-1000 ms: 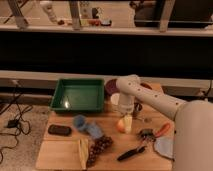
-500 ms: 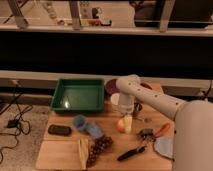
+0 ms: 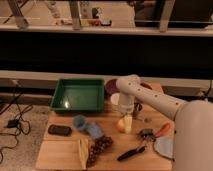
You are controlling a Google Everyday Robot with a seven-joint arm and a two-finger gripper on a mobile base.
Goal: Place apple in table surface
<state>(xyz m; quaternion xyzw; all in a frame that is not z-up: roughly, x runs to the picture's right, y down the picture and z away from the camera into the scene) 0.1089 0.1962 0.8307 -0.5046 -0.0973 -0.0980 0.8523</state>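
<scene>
The apple (image 3: 120,125) is a small yellow-orange fruit resting on the light wooden table surface (image 3: 60,155), near its middle. My gripper (image 3: 126,123) hangs straight down from the white arm (image 3: 150,99) and is right at the apple, its pale fingers (image 3: 128,122) against the fruit's right side and partly hiding it.
A green tray (image 3: 80,95) stands at the back left, with a dark red bowl (image 3: 112,86) beside it. A blue cloth (image 3: 88,126), a black flat object (image 3: 59,130), a banana (image 3: 83,152), dark grapes (image 3: 99,146), a black-handled tool (image 3: 131,152) and an orange tool (image 3: 162,130) lie around.
</scene>
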